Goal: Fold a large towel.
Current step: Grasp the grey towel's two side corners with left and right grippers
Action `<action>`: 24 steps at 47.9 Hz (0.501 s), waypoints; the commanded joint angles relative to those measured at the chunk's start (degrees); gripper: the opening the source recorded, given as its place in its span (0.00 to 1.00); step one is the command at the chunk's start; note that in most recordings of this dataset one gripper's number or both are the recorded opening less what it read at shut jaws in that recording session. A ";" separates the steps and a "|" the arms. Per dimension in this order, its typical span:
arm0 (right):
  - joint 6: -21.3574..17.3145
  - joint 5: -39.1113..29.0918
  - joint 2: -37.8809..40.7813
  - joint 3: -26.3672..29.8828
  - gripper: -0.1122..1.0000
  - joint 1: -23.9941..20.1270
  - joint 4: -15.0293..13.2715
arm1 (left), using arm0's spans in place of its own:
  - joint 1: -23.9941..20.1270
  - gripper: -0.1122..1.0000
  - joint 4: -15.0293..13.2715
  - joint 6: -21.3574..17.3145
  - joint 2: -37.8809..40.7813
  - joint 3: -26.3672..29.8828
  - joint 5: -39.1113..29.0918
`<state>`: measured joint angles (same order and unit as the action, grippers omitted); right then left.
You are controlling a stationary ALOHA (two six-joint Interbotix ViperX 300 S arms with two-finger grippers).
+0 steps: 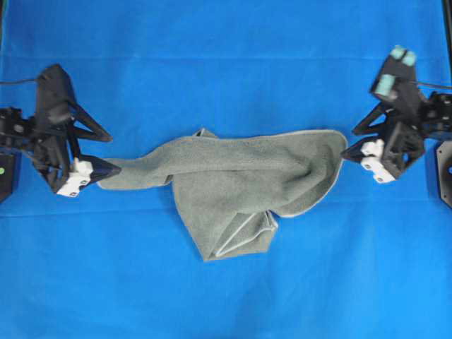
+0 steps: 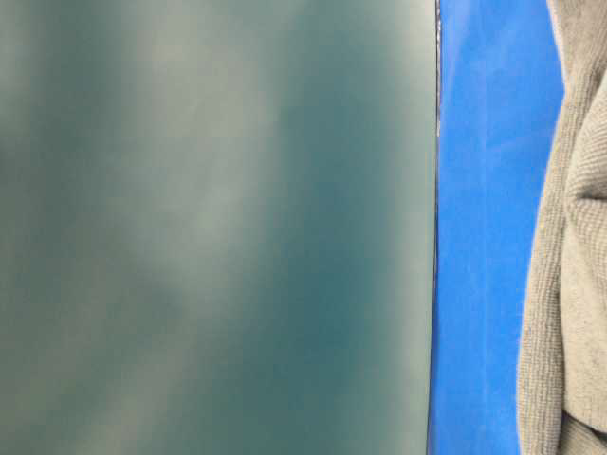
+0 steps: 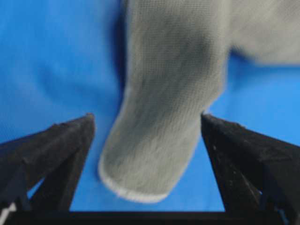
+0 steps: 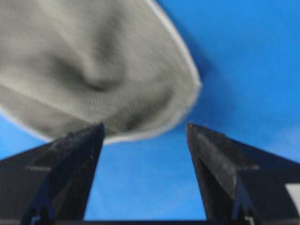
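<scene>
Towel (image 1: 233, 187) sprawls across the middle of the blue sheet (image 1: 226, 56) in the overhead view — a bunched grey-green band running from nine o'clock to three o'clock, with a thicker flap hanging down toward six o'clock. It is rumpled and twisted, not laid flat, so I judge the folding barely begun: no clean fold with matched edges shows anywhere.

The left gripper (image 1: 106, 169) sits at the nine o'clock end, its jaws spread wide. The left wrist view shows the towel's narrow rounded tip, with its pale hem, lying between the two black fingers (image 3: 56, 150) but pinched by neither. The right gripper (image 1: 351, 150) waits at the three o'clock end, likewise spread apart; in the right wrist view the towel's rounded corner lies just ahead of its fingers (image 4: 70, 159), with blue sheet showing in the gap between them. Neither claw holds anything.

The table-level view is mostly filled by a blurred dark-green surface, with only a strip of sheet and a slice of towel at its three o'clock edge — little help here.

What is left, as I read it, is nearly everything: seizing both ends, spreading the cloth flat, then bringing one half over the other.
</scene>
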<state>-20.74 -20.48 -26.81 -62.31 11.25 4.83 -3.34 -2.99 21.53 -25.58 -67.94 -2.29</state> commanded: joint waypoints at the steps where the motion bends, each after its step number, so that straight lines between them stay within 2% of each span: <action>1: -0.09 2.02 3.52 1.23 0.68 1.85 -0.18 | 0.09 0.89 0.00 0.09 4.75 1.41 1.76; 11: -0.09 5.62 11.34 1.85 0.67 3.52 -0.26 | 0.18 0.89 0.00 0.09 14.77 1.67 6.15; 18: 0.00 7.56 13.45 2.02 0.66 3.43 -0.62 | -0.35 0.88 0.00 0.00 17.93 1.67 7.47; 21: 0.26 7.91 13.71 2.02 0.63 3.43 -1.05 | -0.97 0.88 0.00 0.00 18.46 1.49 7.47; 24: 0.26 8.00 13.62 2.02 0.55 3.43 -1.67 | -1.14 0.85 0.00 -0.09 18.46 1.49 7.12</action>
<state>-20.65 -13.10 -12.83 -61.26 14.59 3.78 -3.78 -2.90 21.36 -8.00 -66.45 5.36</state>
